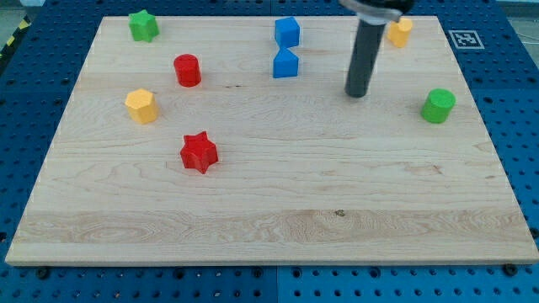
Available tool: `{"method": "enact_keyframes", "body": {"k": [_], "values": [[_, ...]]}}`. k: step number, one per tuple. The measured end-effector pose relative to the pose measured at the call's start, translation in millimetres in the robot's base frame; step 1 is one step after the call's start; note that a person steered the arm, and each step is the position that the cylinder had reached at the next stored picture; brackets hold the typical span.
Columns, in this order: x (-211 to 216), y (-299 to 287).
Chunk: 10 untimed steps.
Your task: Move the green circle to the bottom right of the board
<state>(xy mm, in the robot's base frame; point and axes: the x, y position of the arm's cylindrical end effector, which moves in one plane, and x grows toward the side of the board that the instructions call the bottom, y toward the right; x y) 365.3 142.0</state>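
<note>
The green circle (438, 105) is a short green cylinder near the board's right edge, in the upper half of the view. My tip (357, 93) stands on the board to the left of it, a clear gap apart, not touching any block. The dark rod rises from the tip to the view's top edge.
Wooden board (269, 210) on a blue pegboard table. Blue cube (287, 32) and blue block (285, 64) left of the tip. Yellow block (399, 32) at top right, to the right of the rod. Red cylinder (187, 70), red star (199, 152), yellow hexagon (141, 106), green star (143, 25) on the left.
</note>
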Motion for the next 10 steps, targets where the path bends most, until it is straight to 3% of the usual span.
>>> {"method": "enact_keyframes", "body": {"k": [2, 4, 6, 7, 8, 9, 10], "values": [[-12, 103], [-1, 120], [70, 116], [65, 116], [33, 113], [32, 83], [65, 67]]}}
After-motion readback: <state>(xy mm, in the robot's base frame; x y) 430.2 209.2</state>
